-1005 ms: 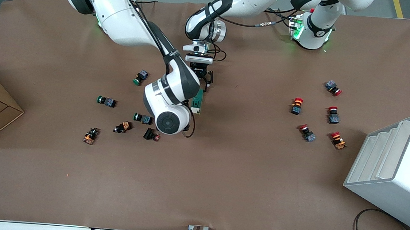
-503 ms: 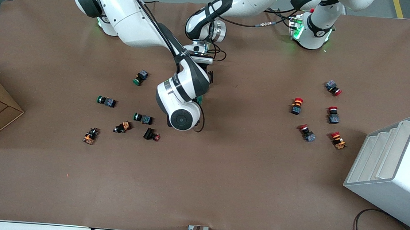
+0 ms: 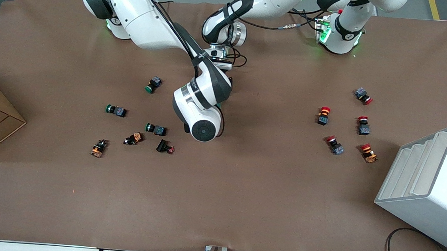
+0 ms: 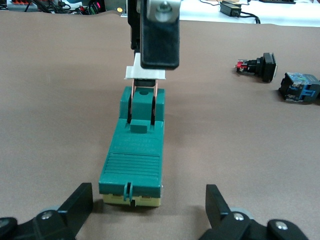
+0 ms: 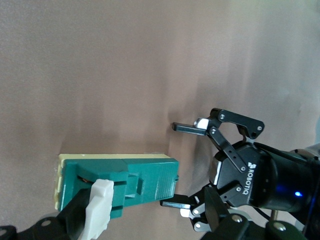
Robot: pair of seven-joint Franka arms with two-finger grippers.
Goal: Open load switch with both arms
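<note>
The load switch (image 4: 134, 160) lies flat on the surface; its white tab (image 4: 145, 73) is not pinched by the right tool (image 4: 152, 62) (lowered at a slant), and the left tool (image 4: 150, 210) is held spread beside its end.

Right arm (image 3: 152, 20) is reached from its base down over mid-table, wrist (image 3: 202, 120) bent low. Right gripper (image 4: 152, 75) is seen in the left wrist view pointed down, one broad black finger (image 4: 159, 35) facing the camera; its fingers are apart. Left arm (image 3: 265, 1) is stretched from its base toward the table's middle, gripper largely hidden under the right arm. Left gripper (image 5: 184, 165) is held low with fingers (image 5: 189, 127) spread wide apart, nothing gripped between them.
</note>
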